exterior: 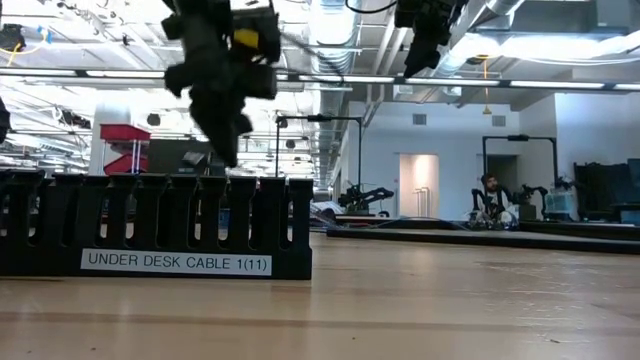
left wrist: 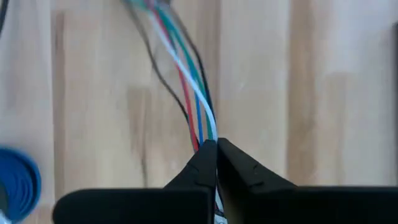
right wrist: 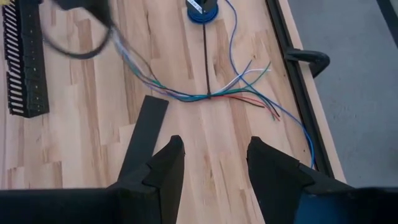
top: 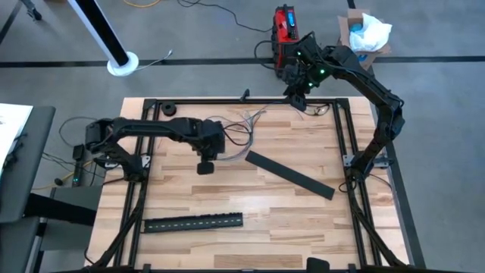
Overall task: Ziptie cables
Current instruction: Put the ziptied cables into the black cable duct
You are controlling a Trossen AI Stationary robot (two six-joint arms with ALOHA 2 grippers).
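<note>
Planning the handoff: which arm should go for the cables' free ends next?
Right, probably. Left claw is shut on the cables; right claw is open, hanging above their splayed ends.

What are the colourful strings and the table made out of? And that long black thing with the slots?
The cables look like thin wires in smooth plastic coats: red, green, blue, white, bending easily. The table looks like pale wood, with planks and grain showing. The slotted strip seems to be matte black plastic, though that is less certain.
</note>
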